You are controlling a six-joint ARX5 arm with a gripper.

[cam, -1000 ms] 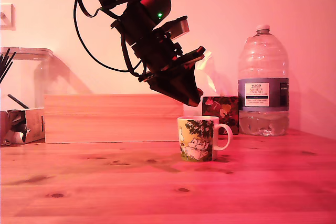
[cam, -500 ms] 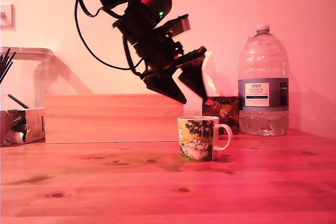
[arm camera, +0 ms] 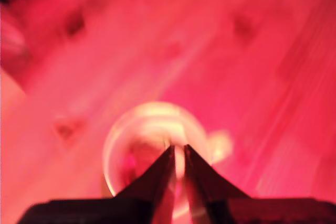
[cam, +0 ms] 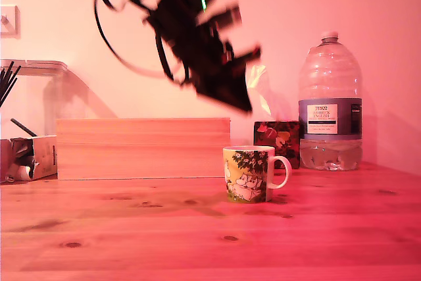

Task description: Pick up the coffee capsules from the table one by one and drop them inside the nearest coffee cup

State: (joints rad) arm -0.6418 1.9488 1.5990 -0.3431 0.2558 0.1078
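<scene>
The coffee cup, a white mug with a yellow-green cartoon print, stands upright on the pine table. My gripper hangs well above the cup's rim, tilted down and smeared by motion. In the wrist view the gripper points at the cup's mouth, its two dark fingers almost touching with nothing visible between them. No coffee capsules show on the table. The cup's inside is too blurred to read.
A long plain wooden box lies behind the cup. In the exterior view a large clear water bottle and a small patterned box stand at the right, and a clear container and a carton at the left.
The gripper sat shut just above the cup, then spread its fingers wide over it. Now it has risen and the fingers have come back together.
</scene>
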